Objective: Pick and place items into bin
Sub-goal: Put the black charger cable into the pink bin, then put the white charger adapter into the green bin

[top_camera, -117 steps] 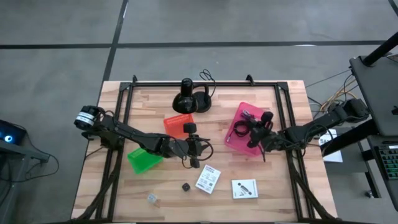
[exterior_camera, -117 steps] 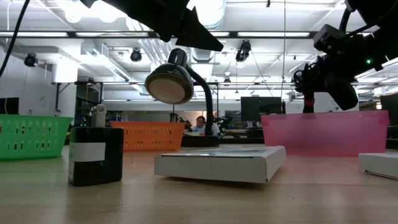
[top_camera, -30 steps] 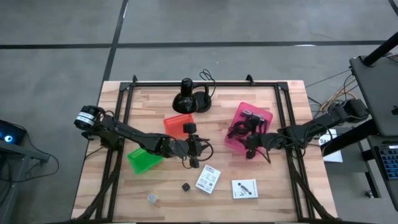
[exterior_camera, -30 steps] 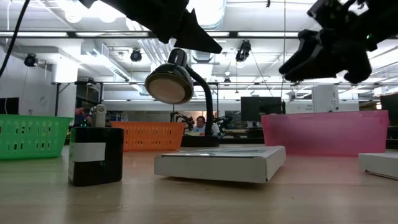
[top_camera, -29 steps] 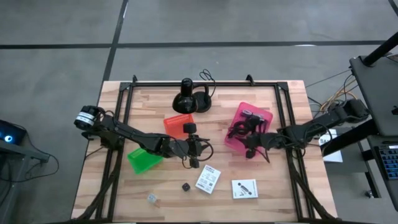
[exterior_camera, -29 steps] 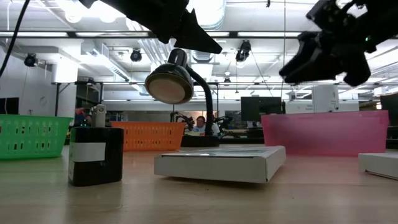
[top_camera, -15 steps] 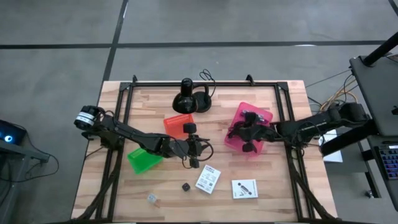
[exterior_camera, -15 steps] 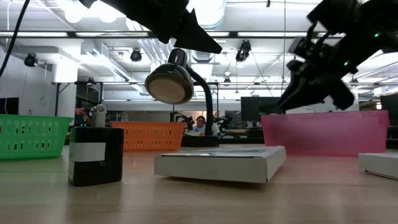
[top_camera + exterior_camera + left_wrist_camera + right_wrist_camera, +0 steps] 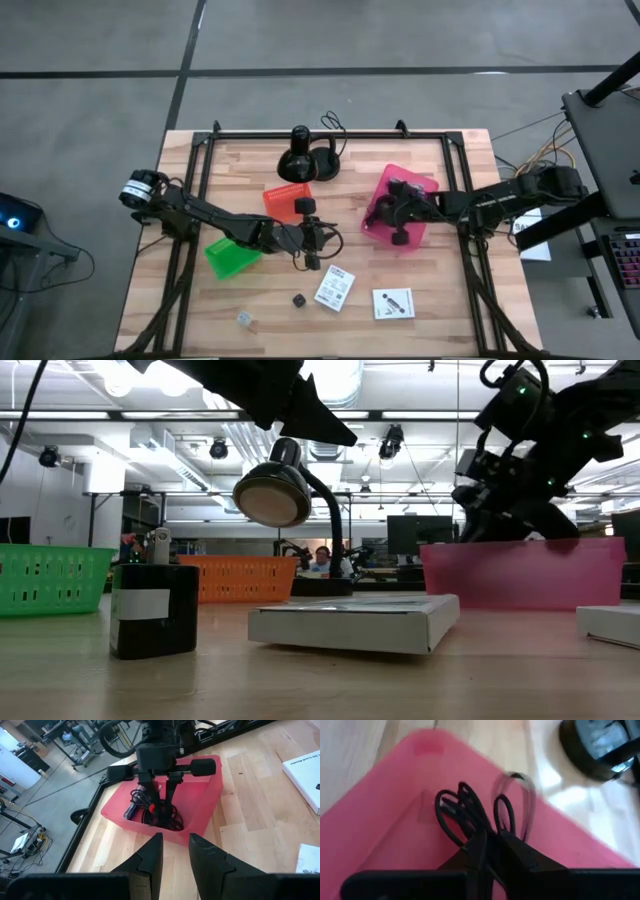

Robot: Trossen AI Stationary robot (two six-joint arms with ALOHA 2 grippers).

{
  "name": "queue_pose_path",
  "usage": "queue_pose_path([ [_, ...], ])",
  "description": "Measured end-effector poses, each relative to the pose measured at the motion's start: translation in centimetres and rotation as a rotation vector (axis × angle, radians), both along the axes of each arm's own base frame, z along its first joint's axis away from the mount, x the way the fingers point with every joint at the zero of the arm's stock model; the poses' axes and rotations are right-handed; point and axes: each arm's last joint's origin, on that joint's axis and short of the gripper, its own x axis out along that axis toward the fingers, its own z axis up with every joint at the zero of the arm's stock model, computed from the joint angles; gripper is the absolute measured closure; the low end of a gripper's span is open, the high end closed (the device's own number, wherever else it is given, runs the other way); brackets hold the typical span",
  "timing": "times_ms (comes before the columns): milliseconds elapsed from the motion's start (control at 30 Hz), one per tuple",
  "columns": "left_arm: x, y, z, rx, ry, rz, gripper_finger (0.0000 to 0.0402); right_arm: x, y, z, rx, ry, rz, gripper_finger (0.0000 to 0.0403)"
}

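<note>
- I had the right gripper down inside the pink bin, its fingers drawn in narrow around the black coiled cable; the cable's loops lay in the bin under them.
- From the left wrist view the fingers straddled the cable bundle, but I could not tell whether they truly pinched it or merely stood in it.
- My left gripper hung over the middle of the table, near the orange bin, jaws narrow, with nothing visibly between them.
- I judged the step to be handling the cable at the pink bin, either settling it or re-gripping it.
- Items not yet binned: two white cards, the tiny black cube and a small clear piece, all on the near half of the table.
- Next, I reckoned, I needed to lift the right arm clear without dragging cable loops over the wall, then go for the nearest card.
</note>
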Motion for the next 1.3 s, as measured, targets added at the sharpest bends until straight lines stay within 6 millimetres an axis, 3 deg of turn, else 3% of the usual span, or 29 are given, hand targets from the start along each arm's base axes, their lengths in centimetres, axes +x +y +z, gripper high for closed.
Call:
queue_pose_path([
  [233,0.0,0.0,0.0,0.000,0.000,0.000,0.0324,-0.7,0.0,-0.3,0.026,0.070,-0.018,0.0367],
  [400,0.0,0.0,0.0,0.000,0.001,0.000,0.0324,-0.6,-0.1,0.7,-0.016,0.028,-0.038,0.0367],
  [733,0.0,0.0,-0.1,0.003,0.009,0.000,0.0324,-0.3,-0.1,4.4,-0.009,-0.209,-0.105,0.0367],
  [900,0.0,0.0,-0.1,0.003,0.009,0.000,0.0324,-1.2,0.8,4.3,0.083,-0.371,0.023,0.0367],
  [1133,-0.1,0.0,-0.1,0.005,0.015,0.000,0.0324,-2.6,1.1,5.0,0.058,-0.630,0.086,0.0367],
  [1300,-0.1,0.0,-0.1,0.004,0.015,0.000,0.0324,-3.4,1.2,4.6,0.096,-0.689,0.123,0.0367],
])
